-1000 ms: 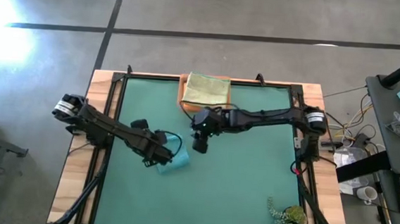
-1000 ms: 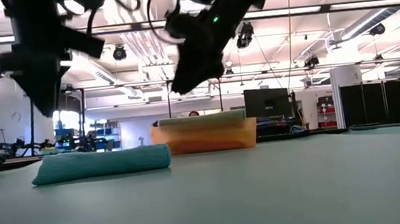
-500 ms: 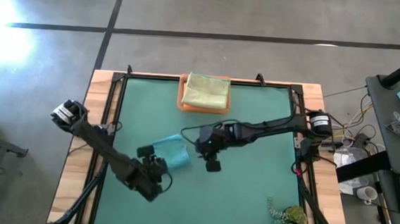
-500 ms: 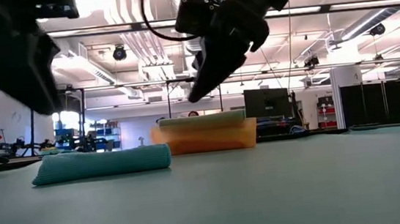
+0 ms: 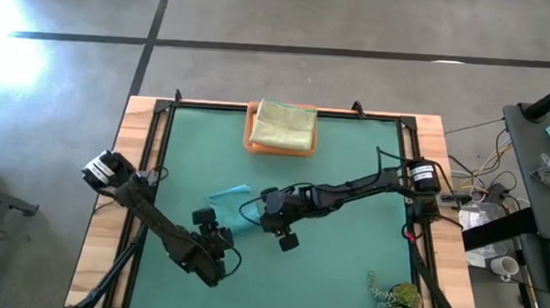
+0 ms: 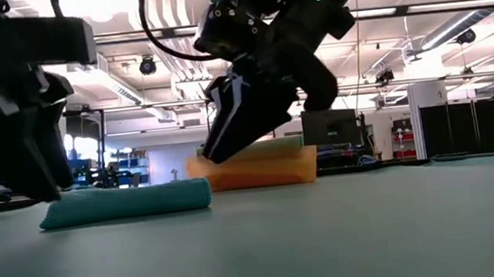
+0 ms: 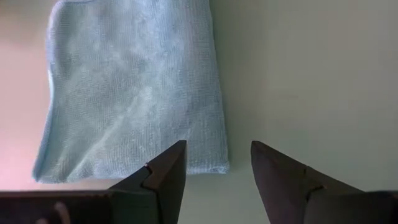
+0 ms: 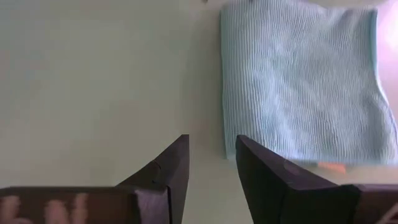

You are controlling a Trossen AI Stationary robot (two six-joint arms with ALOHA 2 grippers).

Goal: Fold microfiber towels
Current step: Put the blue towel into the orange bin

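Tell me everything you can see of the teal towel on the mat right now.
The teal towel is a soft, finely ribbed cloth, folded into a flat, thick rectangle with one rounded fold edge. It lies on the green mat, left of centre and nearer the front than the orange tray. The left claw and right claw both stand open at opposite edges, by its near corners, neither gripping it.

One folded towel (image 5: 230, 206) sits mid-tabletop (image 5: 345, 266), left claw (image 5: 212, 250) just in front of it, right claw (image 5: 273, 214) beside it. Tray (image 5: 252, 145) with towels on it is at the far edge.
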